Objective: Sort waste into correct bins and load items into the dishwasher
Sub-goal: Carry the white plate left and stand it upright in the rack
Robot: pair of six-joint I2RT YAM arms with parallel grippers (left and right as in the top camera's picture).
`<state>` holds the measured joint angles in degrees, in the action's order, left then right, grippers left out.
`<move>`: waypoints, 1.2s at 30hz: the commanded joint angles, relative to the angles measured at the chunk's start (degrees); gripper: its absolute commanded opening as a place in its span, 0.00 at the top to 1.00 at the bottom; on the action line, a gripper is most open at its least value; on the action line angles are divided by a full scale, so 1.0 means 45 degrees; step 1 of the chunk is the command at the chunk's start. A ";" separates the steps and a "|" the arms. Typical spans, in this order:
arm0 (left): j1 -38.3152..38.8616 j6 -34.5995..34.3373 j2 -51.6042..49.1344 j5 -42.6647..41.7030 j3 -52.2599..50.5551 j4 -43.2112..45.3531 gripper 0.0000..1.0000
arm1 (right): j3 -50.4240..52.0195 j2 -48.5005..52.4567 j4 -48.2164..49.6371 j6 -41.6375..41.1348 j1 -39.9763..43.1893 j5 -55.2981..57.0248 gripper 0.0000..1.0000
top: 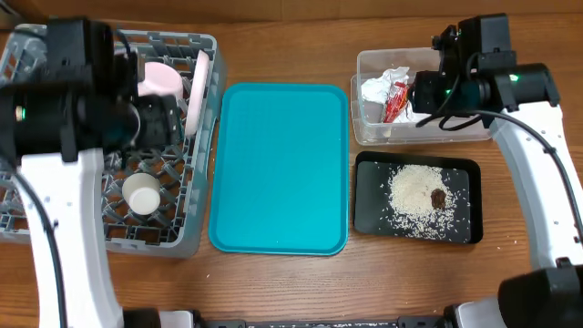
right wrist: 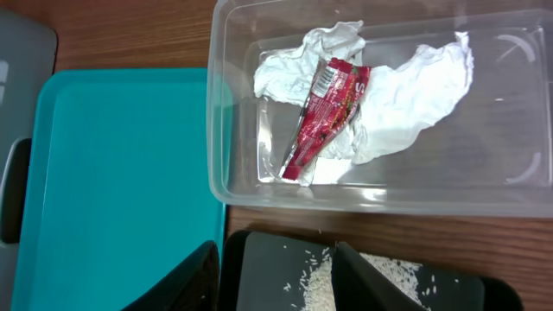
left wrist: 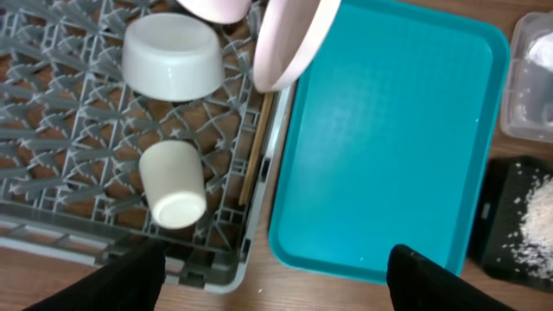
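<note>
The worktop [top: 291, 292] shows bare wood in thin strips between things and in a wide band along the front. The big grey dish rack [top: 202, 182] on the left holds the plate [top: 198, 87], the cup [top: 141, 194] and the chopsticks [left wrist: 257, 147]. The plate stands on its edge by the rack wall, so I think a bump from the left tool [left wrist: 276, 250] could tip it over. That tool hangs over the rack, fingers wide apart, holding nothing. The teal tray [top: 278, 169] is bare and gives the most open room. The clear tub [top: 363, 128] holds the napkin [right wrist: 406, 95] and red wrapper [right wrist: 324, 117]. The right tool [right wrist: 275, 250], also apart and holding nothing, hangs over the tub's wall and could knock it. The black tray [top: 369, 196] holds rice [top: 414, 187] and a brown scrap [top: 438, 197]. A nudge could spill grains.
</note>
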<state>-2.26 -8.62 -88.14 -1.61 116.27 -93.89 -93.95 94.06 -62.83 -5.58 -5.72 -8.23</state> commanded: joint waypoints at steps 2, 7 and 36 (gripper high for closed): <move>0.0000 0.0486 0.2259 0.0423 -0.3002 0.1379 0.15 | 0.0986 -0.1860 0.0136 -0.0092 0.0019 0.0369 0.53; 0.0000 0.1112 0.5353 0.0345 -0.6912 0.4056 0.03 | 0.3643 -0.4303 0.1307 -0.0083 0.0019 0.0544 0.36; 0.0000 0.0529 1.1744 0.0408 -1.2910 0.5867 0.00 | 0.6819 -0.9034 0.0884 -0.0083 0.0019 0.0719 0.00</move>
<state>-2.26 -5.65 -35.64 -0.56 58.63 -67.57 -63.61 52.60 -59.20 -5.96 -5.69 -5.54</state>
